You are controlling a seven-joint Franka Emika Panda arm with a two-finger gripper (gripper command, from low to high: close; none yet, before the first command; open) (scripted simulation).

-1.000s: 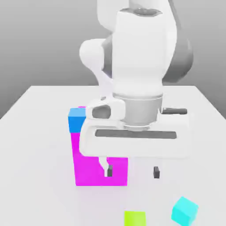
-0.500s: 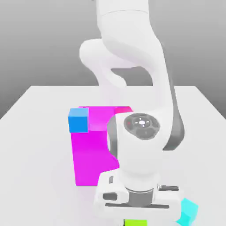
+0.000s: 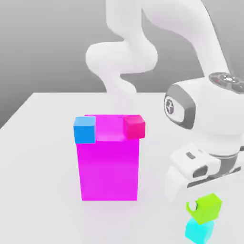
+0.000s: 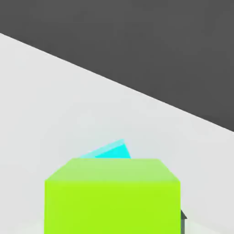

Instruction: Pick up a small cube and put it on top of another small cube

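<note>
The small cube, lime-green [image 3: 208, 207], hangs tilted at the front of the exterior view's right, with my gripper [image 3: 204, 208] shut on it. One white fingertip [image 3: 192, 206] presses against its side. Directly beneath it sits another small cube, the cyan one [image 3: 198, 230], on the white table. The two look very close, but I cannot tell whether they touch. In the hand view the lime cube [image 4: 112, 196] sits close in front of the camera and a sliver of the cyan cube [image 4: 112, 151] shows beyond it.
A big magenta block [image 3: 108, 167] stands mid-table to the exterior view's left of the gripper. A blue small cube [image 3: 85, 129] and a red-pink small cube [image 3: 135, 127] sit at its top corners. The white table [image 3: 38, 157] extends around them.
The arm swung from the front middle to the exterior view's right. The lime cube, which lay on the table at the front, is now lifted in the gripper over the cyan cube.
</note>
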